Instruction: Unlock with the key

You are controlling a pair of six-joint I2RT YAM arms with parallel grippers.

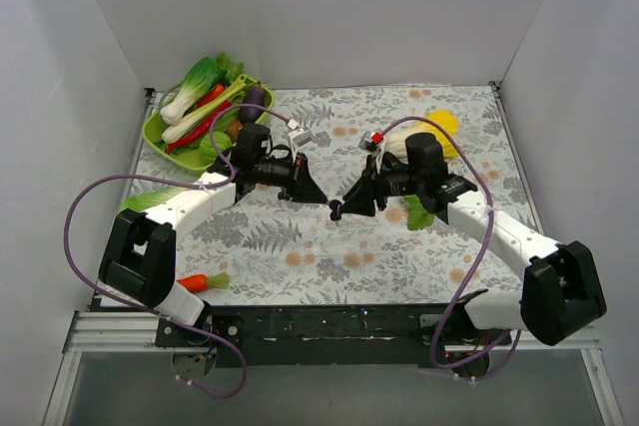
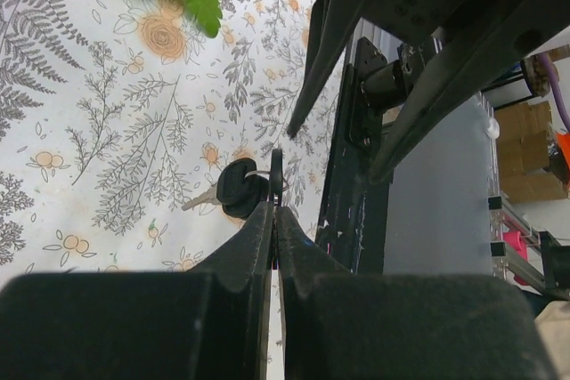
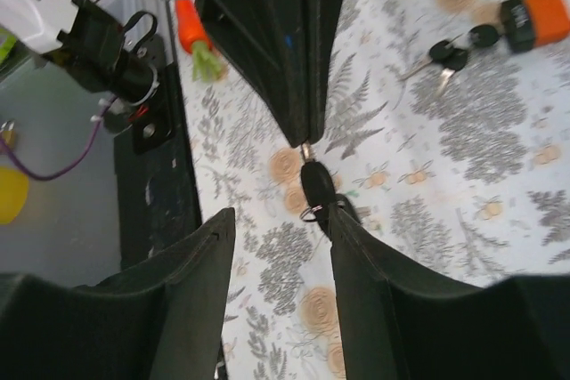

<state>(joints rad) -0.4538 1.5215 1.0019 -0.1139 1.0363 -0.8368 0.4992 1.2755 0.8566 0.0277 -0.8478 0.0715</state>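
Observation:
My left gripper [image 1: 318, 195] [image 2: 274, 209] is shut on the blade end of a black-headed key [image 1: 334, 210] and holds it above the mat. In the left wrist view a second key [image 2: 233, 191] hangs from its ring. In the right wrist view the held key's head [image 3: 316, 186] sticks out below the left fingers [image 3: 298, 86]. My right gripper [image 1: 346, 205] [image 3: 280, 215] is open, and its right finger is right beside the key's ring. An orange padlock [image 3: 534, 20] with another key pair [image 3: 445, 52] lies on the mat farther off.
A green tray [image 1: 160, 135] of vegetables stands at the back left. A carrot [image 1: 195, 282] lies near the left base, with a leafy green [image 1: 150, 199] by the left arm. Yellow produce [image 1: 439, 127] and a green leaf [image 1: 419, 214] lie by the right arm. White walls enclose the table.

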